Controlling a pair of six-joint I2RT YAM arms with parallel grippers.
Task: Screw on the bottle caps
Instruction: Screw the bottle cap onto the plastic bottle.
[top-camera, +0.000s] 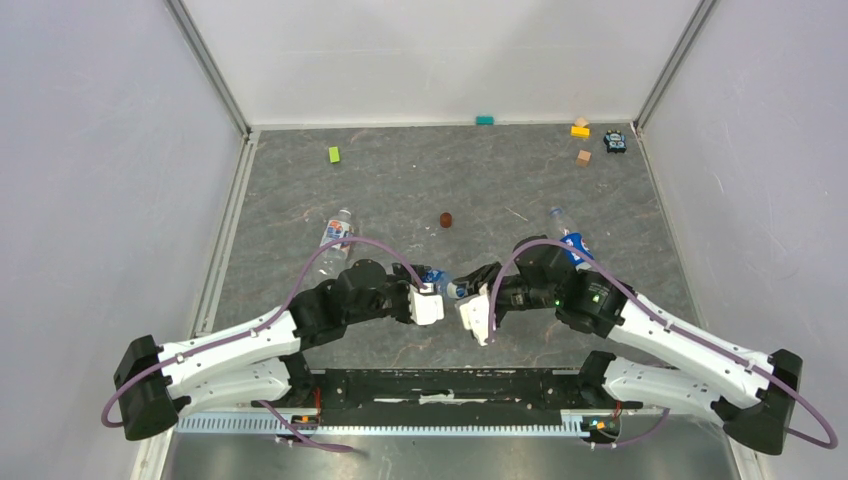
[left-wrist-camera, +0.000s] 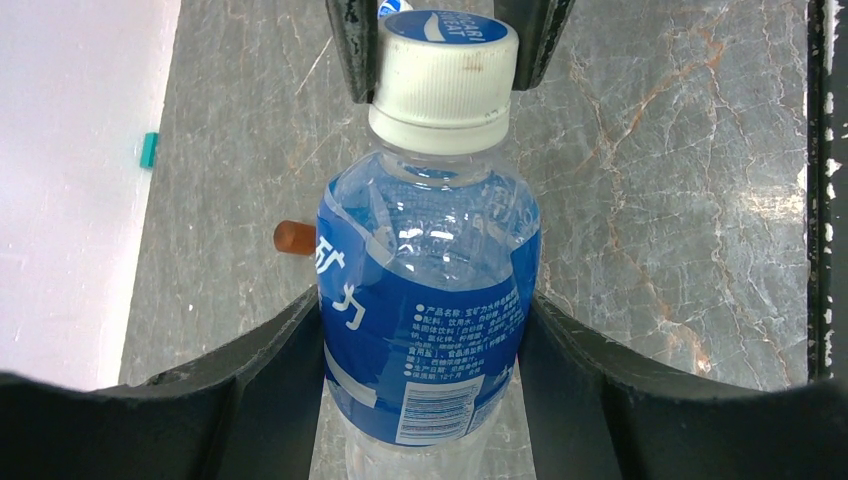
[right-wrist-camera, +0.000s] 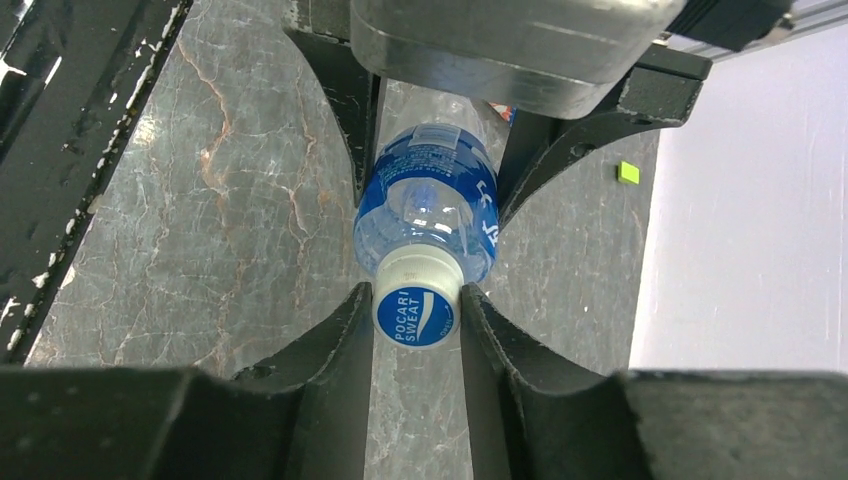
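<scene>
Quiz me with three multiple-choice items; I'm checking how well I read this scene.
1. The left gripper holds the bottle by its: A cap; B labelled body; C base.
2. Bottles in the overhead view: A one; B three; C five.
3. The held bottle's cap is: A missing; B on the table; C on its neck.
Answers: B, its fingers press the label; B, one held, two bottles lying on the table; C, the white cap sits on the neck, inside the right gripper.

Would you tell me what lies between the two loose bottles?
A small red-brown disc, in the top view, between the left bottle and the right bottle.
</scene>
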